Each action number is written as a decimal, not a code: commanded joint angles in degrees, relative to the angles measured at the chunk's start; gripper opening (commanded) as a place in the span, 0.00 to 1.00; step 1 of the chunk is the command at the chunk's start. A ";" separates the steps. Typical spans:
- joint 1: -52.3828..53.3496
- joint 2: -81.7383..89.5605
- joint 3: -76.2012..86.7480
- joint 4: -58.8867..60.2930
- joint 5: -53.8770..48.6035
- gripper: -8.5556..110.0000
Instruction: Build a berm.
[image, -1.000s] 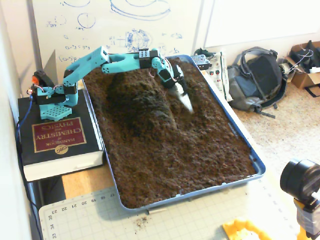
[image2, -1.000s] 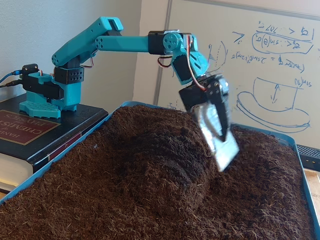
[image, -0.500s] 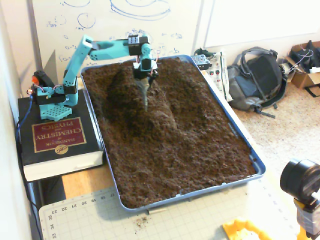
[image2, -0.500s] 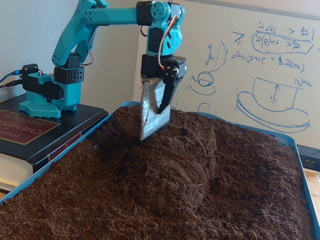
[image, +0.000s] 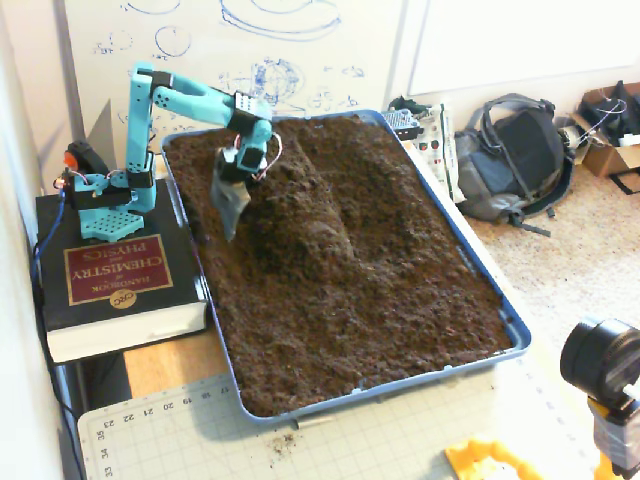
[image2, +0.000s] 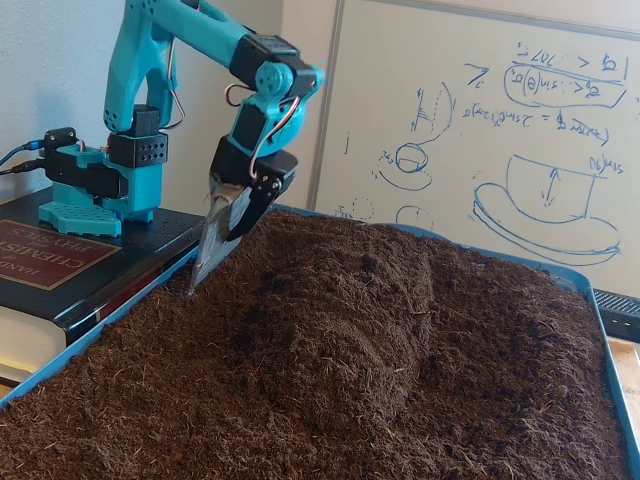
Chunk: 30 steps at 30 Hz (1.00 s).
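A long, low berm (image: 305, 215) of dark-brown soil runs down the middle of the blue tray (image: 516, 326); the low fixed view shows the berm (image2: 350, 310) as a rounded hump with sloping sides. My turquoise arm's gripper (image: 233, 198) hangs to the left of the ridge, close to the tray's left rim. It is shut on a flat grey blade (image: 229, 220) that points down at the soil. In the low fixed view the gripper (image2: 236, 213) holds the blade (image2: 208, 258) slanted, its tip at the soil surface by the tray's edge (image2: 110, 322).
The arm's base stands on a thick black book (image: 115, 280) left of the tray. A backpack (image: 510, 155) lies on the floor to the right. A camera (image: 600, 362) and a cutting mat (image: 200, 432) sit in front of the tray. A whiteboard (image2: 500, 120) stands behind.
The gripper with the blade swung from the right side of the ridge, over its top, to the left side, and came down beside the tray's left rim. The arm folded upright.
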 joint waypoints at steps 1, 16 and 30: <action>0.62 4.04 2.81 -9.84 -0.53 0.08; 2.81 -7.03 3.96 -25.84 -0.70 0.08; 2.37 -6.42 -8.09 -26.37 -0.70 0.08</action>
